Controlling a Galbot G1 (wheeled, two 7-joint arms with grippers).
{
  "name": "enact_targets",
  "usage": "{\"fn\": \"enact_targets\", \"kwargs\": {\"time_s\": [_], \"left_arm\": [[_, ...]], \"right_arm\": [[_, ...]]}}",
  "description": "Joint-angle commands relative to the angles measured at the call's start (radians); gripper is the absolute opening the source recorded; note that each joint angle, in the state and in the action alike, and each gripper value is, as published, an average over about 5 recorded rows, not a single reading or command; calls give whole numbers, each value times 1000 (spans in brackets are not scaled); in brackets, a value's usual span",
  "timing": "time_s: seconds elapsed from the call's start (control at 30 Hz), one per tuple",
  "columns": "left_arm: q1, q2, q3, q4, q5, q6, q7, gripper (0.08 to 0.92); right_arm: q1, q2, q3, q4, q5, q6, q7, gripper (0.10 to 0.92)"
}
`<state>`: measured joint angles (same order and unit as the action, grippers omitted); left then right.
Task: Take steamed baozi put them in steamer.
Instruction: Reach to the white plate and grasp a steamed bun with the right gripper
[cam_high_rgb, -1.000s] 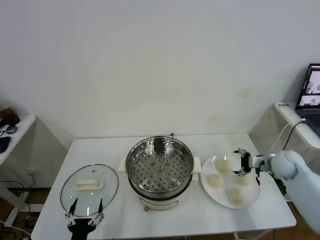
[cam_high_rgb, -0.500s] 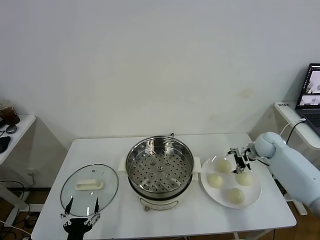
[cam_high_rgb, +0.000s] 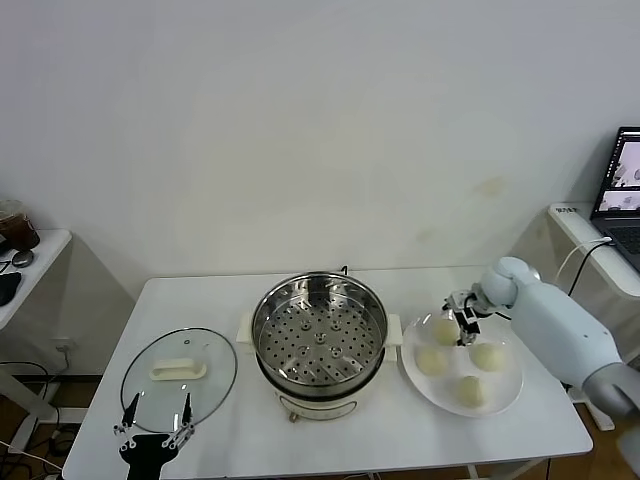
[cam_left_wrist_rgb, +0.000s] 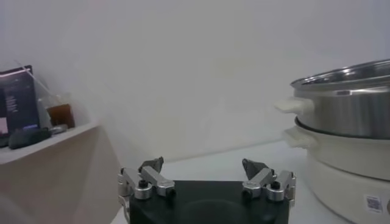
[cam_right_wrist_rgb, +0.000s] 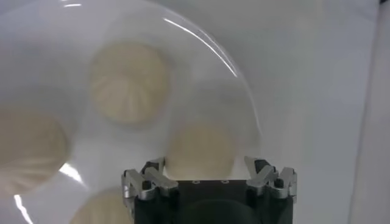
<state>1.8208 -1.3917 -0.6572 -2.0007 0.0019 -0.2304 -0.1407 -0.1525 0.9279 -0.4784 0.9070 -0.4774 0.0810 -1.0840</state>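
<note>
Four cream baozi lie on a white plate (cam_high_rgb: 512, 380) to the right of the steamer: a far one (cam_high_rgb: 443, 329), a left one (cam_high_rgb: 430, 361), a right one (cam_high_rgb: 488, 356) and a near one (cam_high_rgb: 470, 391). The steel steamer (cam_high_rgb: 320, 333) stands mid-table with its perforated tray bare. My right gripper (cam_high_rgb: 463, 320) hovers open just above the far baozi. In the right wrist view this baozi (cam_right_wrist_rgb: 201, 146) sits between the spread fingers of the right gripper (cam_right_wrist_rgb: 204, 167), apart from them. My left gripper (cam_high_rgb: 152, 428) is open and empty at the table's front left; it also shows in the left wrist view (cam_left_wrist_rgb: 204, 169).
The glass lid (cam_high_rgb: 180, 375) with a cream handle lies flat to the left of the steamer, just beyond my left gripper. The steamer's wall (cam_left_wrist_rgb: 347, 103) shows in the left wrist view. A laptop (cam_high_rgb: 625, 190) sits on a side desk at the right.
My right gripper has moved left across the plate, from over the right baozi to over the far one. My left gripper has shifted slightly left and back.
</note>
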Motion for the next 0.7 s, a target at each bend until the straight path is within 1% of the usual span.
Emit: {"fn": "enact_targets", "kwargs": {"time_s": [0.03, 0.27, 0.37, 0.5, 0.7], "left_arm": [[3, -1, -8, -3, 3, -4, -2, 823], [4, -2, -13, -6, 3, -5, -3, 823], [4, -2, -13, -7, 4, -4, -3, 823], [3, -1, -12, -8, 4, -4, -2, 823], [0, 1, -9, -9, 4, -4, -1, 823]], "right_arm": [[25, 29, -39, -34, -22, 4, 2, 739], [24, 24, -47, -21, -22, 0, -1, 631], [26, 12, -55, -4, -8, -4, -7, 601], [32, -12, -70, 24, 23, -9, -17, 581], [75, -59, -89, 88, 99, -8, -47, 577]]}}
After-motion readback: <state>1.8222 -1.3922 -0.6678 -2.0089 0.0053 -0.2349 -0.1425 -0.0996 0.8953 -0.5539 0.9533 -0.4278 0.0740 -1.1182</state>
